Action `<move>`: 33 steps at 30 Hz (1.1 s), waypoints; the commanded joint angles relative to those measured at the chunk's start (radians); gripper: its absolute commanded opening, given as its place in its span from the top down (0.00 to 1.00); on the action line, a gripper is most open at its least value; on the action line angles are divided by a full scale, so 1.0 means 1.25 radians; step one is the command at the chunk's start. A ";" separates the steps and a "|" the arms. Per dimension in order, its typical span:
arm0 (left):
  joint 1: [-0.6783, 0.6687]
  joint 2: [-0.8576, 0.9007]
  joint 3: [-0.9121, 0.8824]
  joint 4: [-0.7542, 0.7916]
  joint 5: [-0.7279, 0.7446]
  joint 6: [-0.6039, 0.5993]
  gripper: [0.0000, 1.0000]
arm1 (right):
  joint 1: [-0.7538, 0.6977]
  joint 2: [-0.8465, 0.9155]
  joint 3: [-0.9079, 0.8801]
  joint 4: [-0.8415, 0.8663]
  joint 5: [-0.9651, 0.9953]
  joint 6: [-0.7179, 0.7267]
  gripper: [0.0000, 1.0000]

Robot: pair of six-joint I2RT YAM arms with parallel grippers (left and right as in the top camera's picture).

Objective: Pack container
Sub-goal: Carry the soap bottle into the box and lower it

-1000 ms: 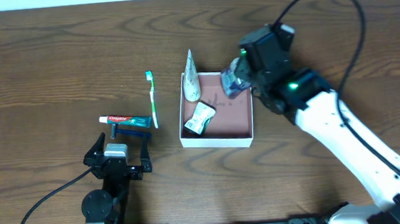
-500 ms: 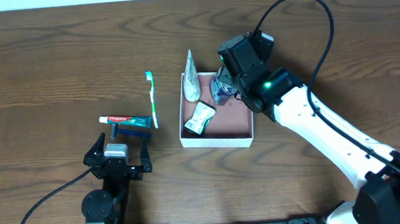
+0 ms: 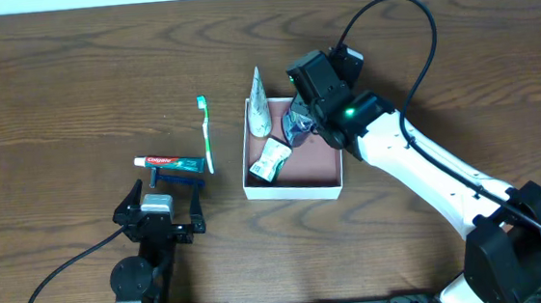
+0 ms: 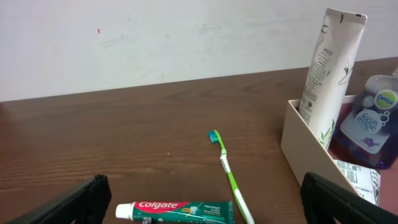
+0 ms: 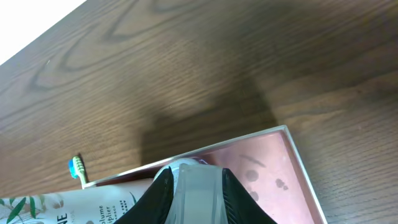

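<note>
Left gripper (image 3: 161, 201): jaws spread wide with nothing between them, low over the wooden table (image 3: 53, 91), well apart from the box.
Toothpaste (image 3: 168, 163): red and green tube flat on the table, just ahead of the left gripper.
Dark blue item (image 3: 176, 180): lies just beside the toothpaste; what it is cannot be made out.
Toothbrush (image 3: 206, 134): green and white, on the table between the toothpaste and the box.
Container (image 3: 293, 190): white-walled box at the table's middle, reddish floor partly bare.
White tube (image 3: 258, 104): leans over the container's left wall, its flat end sticking out past the rim.
Packet (image 3: 271, 159): small, white and green, lying on the floor inside.
Bottle (image 4: 373, 118): bluish and clear, upright inside the far part of the container, just beside the tube; contact with the floor cannot be judged.
Right gripper (image 5: 198, 199): over the container, fingers (image 5: 158, 193) closed against the bottle's top.
</note>
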 commanded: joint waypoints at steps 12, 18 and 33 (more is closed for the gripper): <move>0.004 -0.001 -0.022 -0.014 0.009 0.010 0.02 | 0.020 0.034 0.013 0.029 0.035 0.019 0.78; 0.004 -0.001 -0.022 -0.014 0.009 0.010 0.02 | 0.020 0.034 0.013 0.033 0.034 0.019 0.73; 0.004 -0.001 -0.022 -0.014 0.009 0.010 0.02 | 0.038 0.034 0.013 0.068 0.013 0.019 0.63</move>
